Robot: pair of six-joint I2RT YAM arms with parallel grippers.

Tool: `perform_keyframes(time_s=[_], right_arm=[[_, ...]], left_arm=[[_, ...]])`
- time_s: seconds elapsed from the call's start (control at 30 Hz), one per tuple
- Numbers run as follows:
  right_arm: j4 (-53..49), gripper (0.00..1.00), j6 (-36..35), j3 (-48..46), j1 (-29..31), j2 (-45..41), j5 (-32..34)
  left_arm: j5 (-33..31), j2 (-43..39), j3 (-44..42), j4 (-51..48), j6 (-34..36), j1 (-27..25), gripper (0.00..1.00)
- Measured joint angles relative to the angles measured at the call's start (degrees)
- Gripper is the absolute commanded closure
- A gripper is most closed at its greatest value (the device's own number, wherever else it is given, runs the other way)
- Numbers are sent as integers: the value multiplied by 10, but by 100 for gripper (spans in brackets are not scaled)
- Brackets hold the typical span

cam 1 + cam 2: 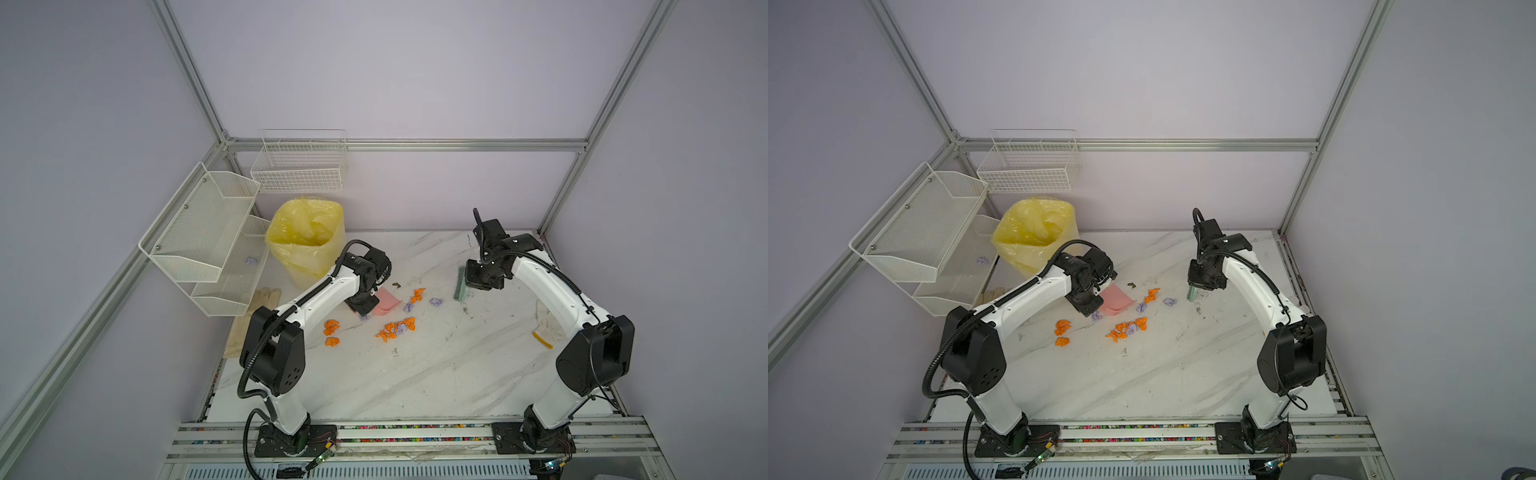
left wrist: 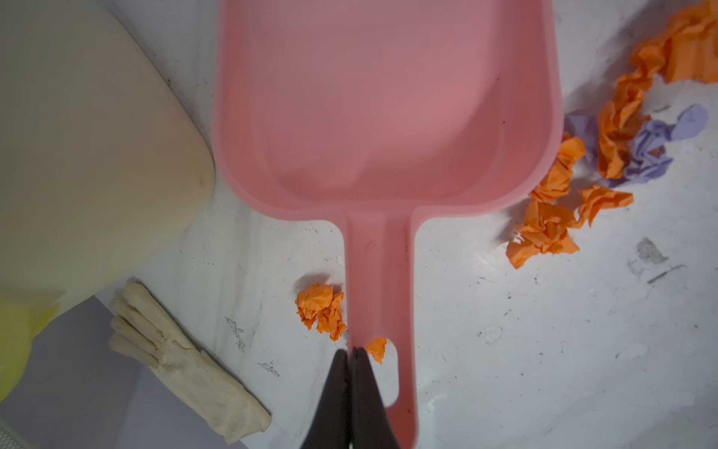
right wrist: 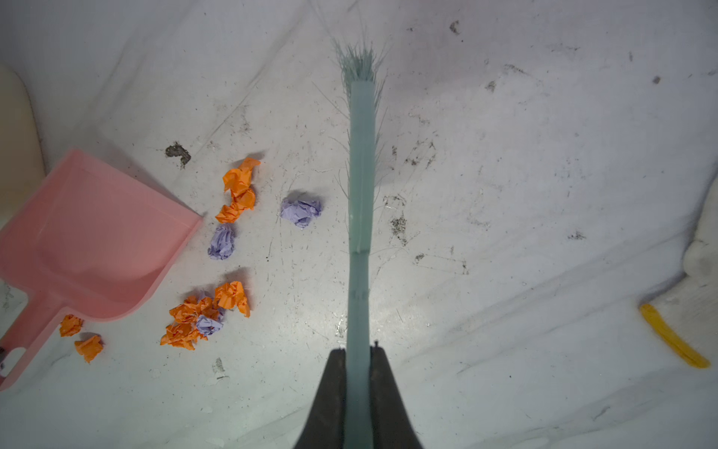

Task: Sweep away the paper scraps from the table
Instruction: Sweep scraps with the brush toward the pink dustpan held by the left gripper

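Orange and lilac paper scraps (image 1: 397, 328) (image 1: 1127, 328) lie scattered mid-table (image 1: 436, 374); two orange wads (image 1: 331, 328) sit nearer the left arm. My left gripper (image 2: 351, 352) is shut on the handle of a pink dustpan (image 2: 384, 97) (image 1: 386, 303), whose empty scoop is held above the table with scraps (image 2: 551, 217) beside it. My right gripper (image 3: 358, 352) is shut on the handle of a pale green brush (image 3: 361, 175) (image 1: 461, 289), held to the right of the scraps (image 3: 301, 212), bristles towards the table.
A bin with a yellow liner (image 1: 307, 237) stands at the back left, behind the dustpan. White wire racks (image 1: 208, 232) hang on the left wall, with one lilac wad (image 1: 250, 260) inside. A beige glove (image 2: 186, 361) lies at the left edge, and a yellow strip (image 3: 672, 342) at the right.
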Motion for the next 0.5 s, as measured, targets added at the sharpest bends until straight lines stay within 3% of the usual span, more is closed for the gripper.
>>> perform_keyframes(time_s=[0.17,0.5], right_arm=[[1,100,-13,-2,9,7,0],[18,100,-17,-2,47,35,-5]], left_arm=[[-8,-6,-12,8,23,-28,100],[-14,1,-14,9,38,-28,100]])
